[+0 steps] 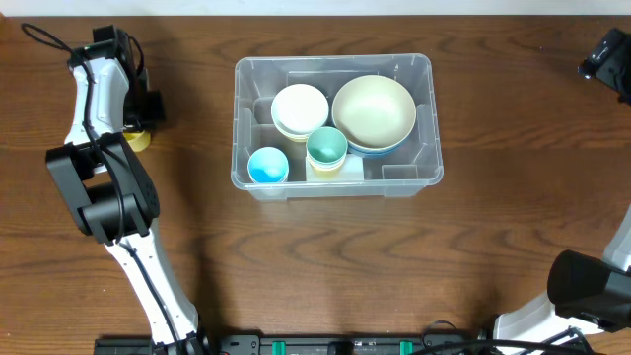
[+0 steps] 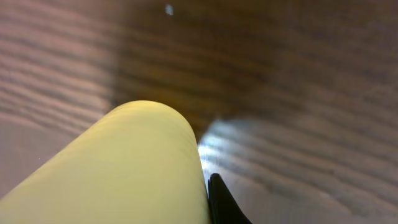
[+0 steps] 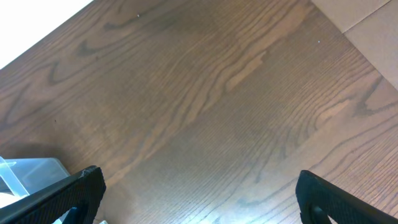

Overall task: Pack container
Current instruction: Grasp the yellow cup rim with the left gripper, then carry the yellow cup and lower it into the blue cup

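Item 1. Table (image 1: 296, 266): dark brown wood-grain surface
- Far edge runs beyond the container as a pale strip
- Bare wood on every side of the container, with the widest bands on its near side and to its right

Item 2. Container (image 1: 399, 176): large clear plastic rectangular bin, rounded corners, rimmed edge
- Stands upright on the table, between the two arms and towards the far edge
- Its rim is clear of both arms
- Inside, towards its right wall: wide cream bowl (image 1: 373, 110) sitting on a blue bowl (image 1: 386, 150)
- Left of that: small white bowl (image 1: 300, 108)
- Nearer the front wall: teal cup (image 1: 326, 146) nested in a pale yellow cup, and a light blue cup (image 1: 267, 166) in the front left corner

Item 3. Left end effector (image 1: 138, 128)
- Well left of the container, low over the table
- Jaws drawn together on a yellow rounded plastic cup (image 2: 124, 168)
- One black finger (image 2: 222, 200) lies against the cup's side in the wrist view; the other is hidden

Item 4. Right end effector (image 3: 199, 208)
- Well right of the container, near the far edge
- Fingers spread wide apart, nothing between them, over bare wood
- A corner of the container shows at the lower left of its wrist view
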`<move>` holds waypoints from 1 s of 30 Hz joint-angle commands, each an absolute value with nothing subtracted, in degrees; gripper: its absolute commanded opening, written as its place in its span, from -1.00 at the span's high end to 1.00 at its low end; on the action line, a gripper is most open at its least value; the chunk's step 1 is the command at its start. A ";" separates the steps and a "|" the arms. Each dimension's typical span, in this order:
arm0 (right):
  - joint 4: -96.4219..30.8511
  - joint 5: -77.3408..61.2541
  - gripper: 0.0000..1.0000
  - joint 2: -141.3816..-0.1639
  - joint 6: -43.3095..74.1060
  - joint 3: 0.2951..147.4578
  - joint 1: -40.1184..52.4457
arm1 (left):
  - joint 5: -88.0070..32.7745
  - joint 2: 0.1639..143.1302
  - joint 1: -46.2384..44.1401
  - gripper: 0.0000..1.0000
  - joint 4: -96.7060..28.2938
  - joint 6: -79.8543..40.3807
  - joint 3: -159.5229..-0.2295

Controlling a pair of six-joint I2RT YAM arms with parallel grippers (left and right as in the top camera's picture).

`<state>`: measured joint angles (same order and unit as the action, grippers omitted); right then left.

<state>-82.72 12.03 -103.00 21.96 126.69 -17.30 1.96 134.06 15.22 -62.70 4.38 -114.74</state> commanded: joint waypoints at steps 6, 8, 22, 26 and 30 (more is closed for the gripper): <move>-82.76 12.40 -0.98 -101.91 22.70 127.35 -17.56 | 2.00 132.81 13.50 0.88 -71.07 -1.93 -114.24; -82.76 12.40 -0.98 -101.91 22.70 127.35 -17.56 | 0.60 131.46 12.64 0.88 -72.29 -4.27 -114.24; -82.78 12.40 -0.98 -101.91 22.70 127.35 -17.56 | -7.49 107.68 2.74 0.88 -78.85 -5.72 -114.24; -82.78 12.40 -0.99 -101.91 22.70 127.35 -17.56 | -9.91 101.84 -1.52 0.88 -79.46 -5.72 -114.24; -82.76 12.40 -0.99 -101.91 22.70 127.35 -17.56 | -9.87 99.37 -7.11 0.88 -79.75 -5.67 -114.24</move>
